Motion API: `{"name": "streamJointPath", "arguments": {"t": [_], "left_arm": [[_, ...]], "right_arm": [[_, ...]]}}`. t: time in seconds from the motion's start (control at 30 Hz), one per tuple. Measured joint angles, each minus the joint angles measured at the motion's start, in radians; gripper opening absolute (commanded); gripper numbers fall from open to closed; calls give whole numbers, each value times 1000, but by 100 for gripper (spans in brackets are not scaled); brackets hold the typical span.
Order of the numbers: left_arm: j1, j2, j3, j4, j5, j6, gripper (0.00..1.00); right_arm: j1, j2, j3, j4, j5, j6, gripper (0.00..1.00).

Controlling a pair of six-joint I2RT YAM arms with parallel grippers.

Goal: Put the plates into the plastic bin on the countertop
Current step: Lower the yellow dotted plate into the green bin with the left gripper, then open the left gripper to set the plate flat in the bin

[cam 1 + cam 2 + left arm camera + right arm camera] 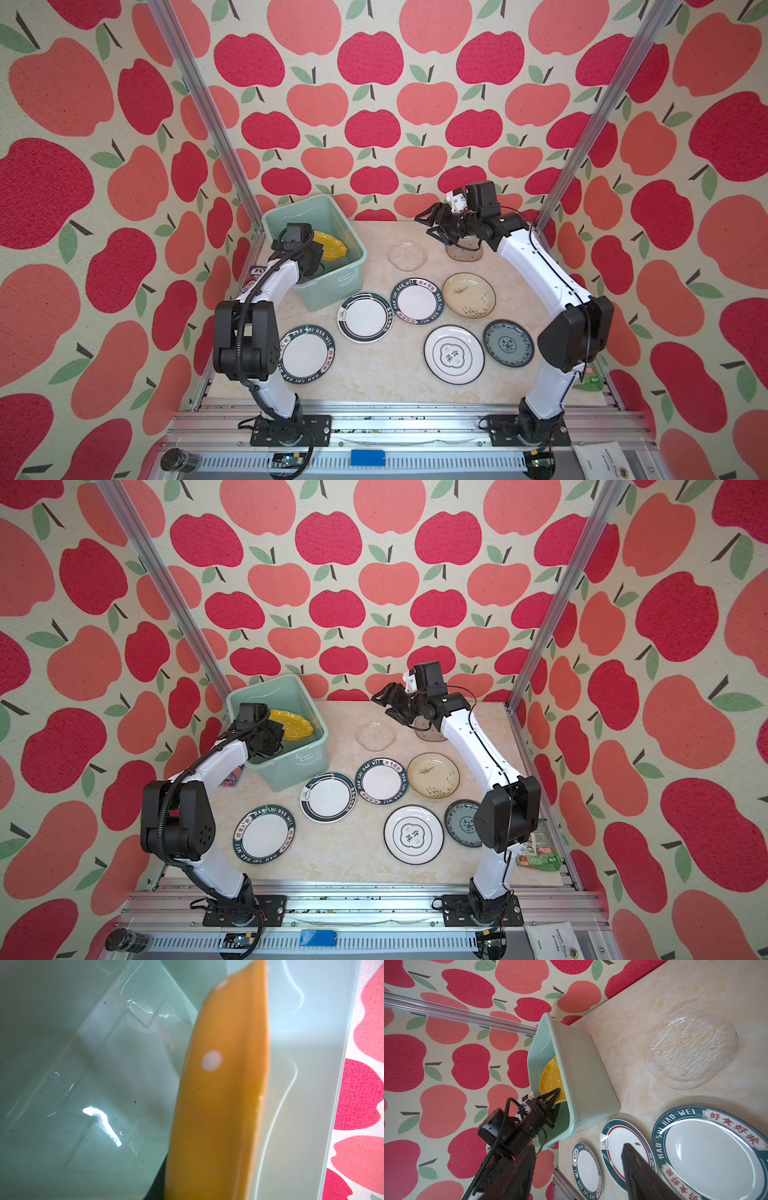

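Left gripper (555, 1097) in the bin (332, 286), clamped on the yellow plate (330, 247)

The left gripper's jaws are nearly closed, pinching the yellow plate's rim; the plate is tilted inside the bin, which stands at the far left of the countertop (386, 374). The right gripper (427, 226) hangs with jaws wide apart and empty above the countertop's far side, near two glass plates (407, 255). Six more plates (363, 318) lie flat on the countertop, outside the bin
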Motion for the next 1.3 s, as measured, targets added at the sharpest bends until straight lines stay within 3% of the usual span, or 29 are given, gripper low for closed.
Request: {"name": "streamJointPath", "arguments": {"t": [0.33,0.9,1.3], "left_arm": [[-2,29,20,-16,-5,8,0],[-69,91,18,35,-183,-166,0],[-83,184,88,-17,-232,-263,0]], "right_arm": [[0,0,-16,5,0,1,68],[0,-1,-39,12,0,7,68],[-4,-11,-76,26,0,18,68]]}}
